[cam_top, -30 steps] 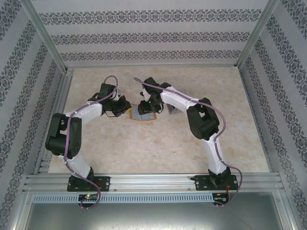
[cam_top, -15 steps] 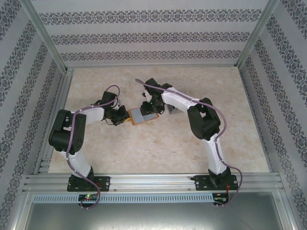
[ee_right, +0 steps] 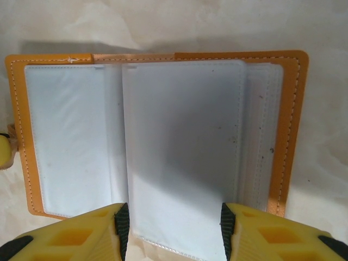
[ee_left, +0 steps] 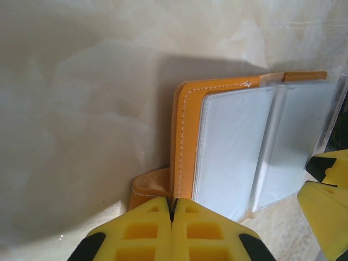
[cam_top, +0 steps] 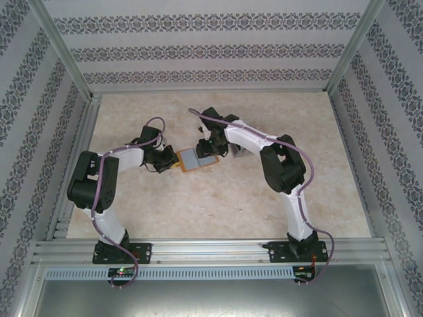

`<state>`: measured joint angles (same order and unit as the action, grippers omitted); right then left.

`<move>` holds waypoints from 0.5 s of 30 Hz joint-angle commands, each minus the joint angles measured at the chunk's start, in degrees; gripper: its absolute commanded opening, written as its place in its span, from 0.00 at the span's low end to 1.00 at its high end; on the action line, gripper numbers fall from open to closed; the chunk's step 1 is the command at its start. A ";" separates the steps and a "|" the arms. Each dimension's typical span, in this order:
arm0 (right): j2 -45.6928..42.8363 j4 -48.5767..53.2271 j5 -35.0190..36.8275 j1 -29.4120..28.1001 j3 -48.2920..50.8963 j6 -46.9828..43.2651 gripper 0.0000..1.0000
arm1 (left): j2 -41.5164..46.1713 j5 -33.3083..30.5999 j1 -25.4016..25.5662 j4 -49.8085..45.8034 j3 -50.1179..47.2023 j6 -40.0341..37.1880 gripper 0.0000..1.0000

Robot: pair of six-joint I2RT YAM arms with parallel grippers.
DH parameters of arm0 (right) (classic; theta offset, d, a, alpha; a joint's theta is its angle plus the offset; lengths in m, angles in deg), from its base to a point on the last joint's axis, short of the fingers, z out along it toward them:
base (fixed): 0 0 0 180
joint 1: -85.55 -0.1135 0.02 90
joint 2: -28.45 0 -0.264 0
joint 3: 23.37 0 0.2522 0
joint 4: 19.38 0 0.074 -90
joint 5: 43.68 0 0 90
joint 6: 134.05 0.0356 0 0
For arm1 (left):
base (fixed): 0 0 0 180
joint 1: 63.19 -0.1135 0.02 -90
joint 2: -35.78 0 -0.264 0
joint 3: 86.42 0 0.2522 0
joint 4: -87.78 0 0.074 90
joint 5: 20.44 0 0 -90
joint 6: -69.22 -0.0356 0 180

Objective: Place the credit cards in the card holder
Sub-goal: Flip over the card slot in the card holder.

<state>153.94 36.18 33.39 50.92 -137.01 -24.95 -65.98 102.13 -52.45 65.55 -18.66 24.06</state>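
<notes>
Overhead, both arms reached inward from their bases, elbows bent outward, wrists meeting at mid-table over the card holder (cam_top: pixel 192 160), which lay opened flat on the table (cam_top: pixel 231 205). The left gripper (cam_top: pixel 173 162) sat low at the holder's left edge; its wrist view showed the left gripper's (ee_left: pixel 171 209) jaws fully closed, tips against the orange tab, though whether they pinched it could not be told. The right gripper (cam_top: pixel 208 148) pointed down at the holder's far side. Its wrist view showed the jaws partway apart, holding nothing, over the clear sleeves.
</notes>
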 commanded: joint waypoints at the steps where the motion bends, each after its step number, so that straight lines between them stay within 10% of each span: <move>1: 0.73 1.09 -0.69 -0.57 -0.56 0.13 0.51 | -0.80 0.11 -0.92 1.57 0.10 -0.77 0.00; 15: 5.54 -0.31 -8.47 -2.46 -4.89 1.62 0.51 | -1.78 0.86 -0.81 2.71 0.33 -0.16 0.00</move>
<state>157.35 36.01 29.00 48.91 -140.53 -24.52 -66.64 102.53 -52.47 66.66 -18.66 24.10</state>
